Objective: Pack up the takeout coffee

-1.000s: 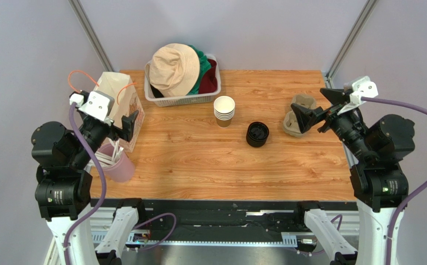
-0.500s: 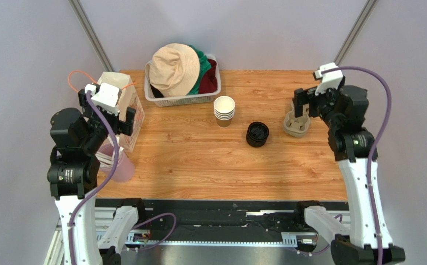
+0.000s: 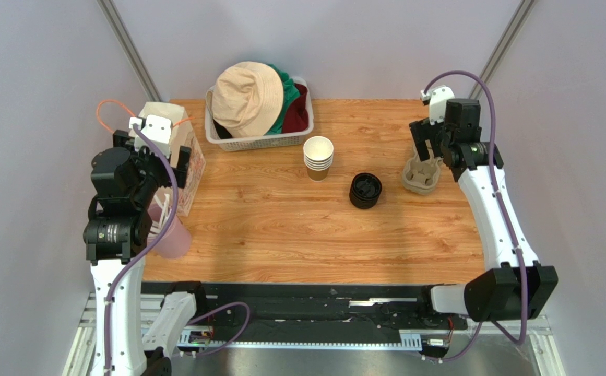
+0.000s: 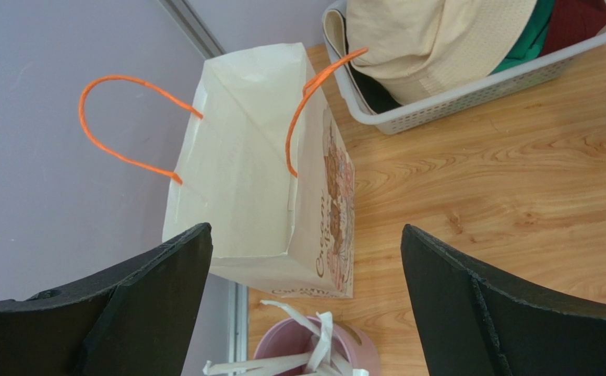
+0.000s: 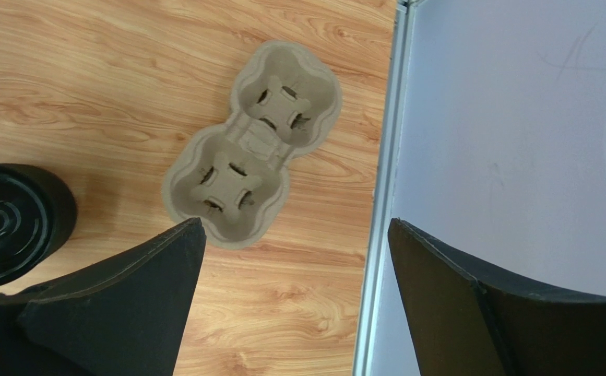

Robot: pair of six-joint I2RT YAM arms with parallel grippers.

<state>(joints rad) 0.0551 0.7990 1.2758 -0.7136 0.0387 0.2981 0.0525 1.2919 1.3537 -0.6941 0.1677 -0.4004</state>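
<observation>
We see left gripper [image 4: 304,235] spread wide, empty, above the paper bag [image 4: 243,172]. Stack of kraft paper cups [image 3: 318,157] stands unlidded mid-table near the basket [image 3: 255,142], black lids [image 3: 365,190] to its right. Right gripper [image 5: 296,227] spread, empty, over the cup carrier [image 5: 251,145].

A robot lab booth: plain grey walls [image 3: 47,63], aluminium posts [image 3: 129,48], wood-topped table [image 3: 282,235].

Left arm [image 3: 118,180] and right arm [image 3: 498,211] — black joint housings, white links, a purple cable [image 3: 459,73] looping back from each wrist; fingers [image 4: 149,313] are chunky matte-black wedges.
</observation>
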